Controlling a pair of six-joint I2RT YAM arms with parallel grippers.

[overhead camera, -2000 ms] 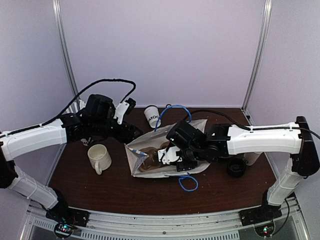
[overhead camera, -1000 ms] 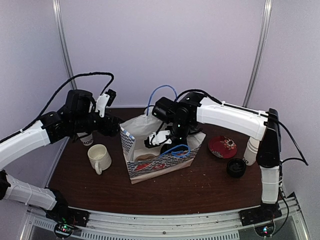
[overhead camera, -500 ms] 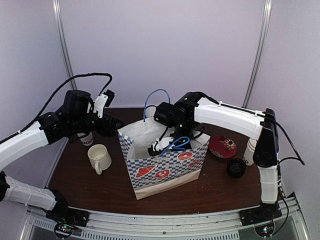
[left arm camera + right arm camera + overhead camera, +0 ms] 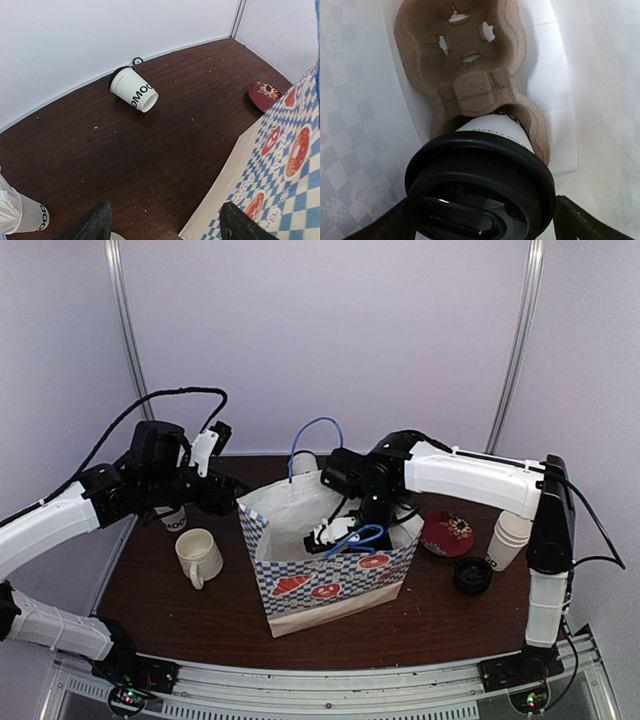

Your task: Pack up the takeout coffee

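1. While the right hand [image 4: 481, 226] reaches down into the bag [image 4: 330, 580], a lidded cup [image 4: 480, 180] stands upright between its fingers [image 4: 580, 222], seated in one pocket of a carrier [image 4: 462, 60] on the bag's floor
2. Those fingers sit wide, one at each side of the cup's black lid; I cannot tell whether they press it or stand just clear
3. Left hand [image 4: 165, 227] hovers over the worktop [image 4: 150, 160] left of the bag, its fingers wide apart with nothing between them
4. A tipped cup [image 4: 132, 93] lies on its side near the worktop's far edge, lid end toward the wall, well apart from the bag
5. The bag stands upright mid-worktop, mouth open; a mug [image 4: 198, 556] sits toward the left edge, a plate [image 4: 446, 533] just right of the bag, and a cup stack [image 4: 510, 535] by the right edge
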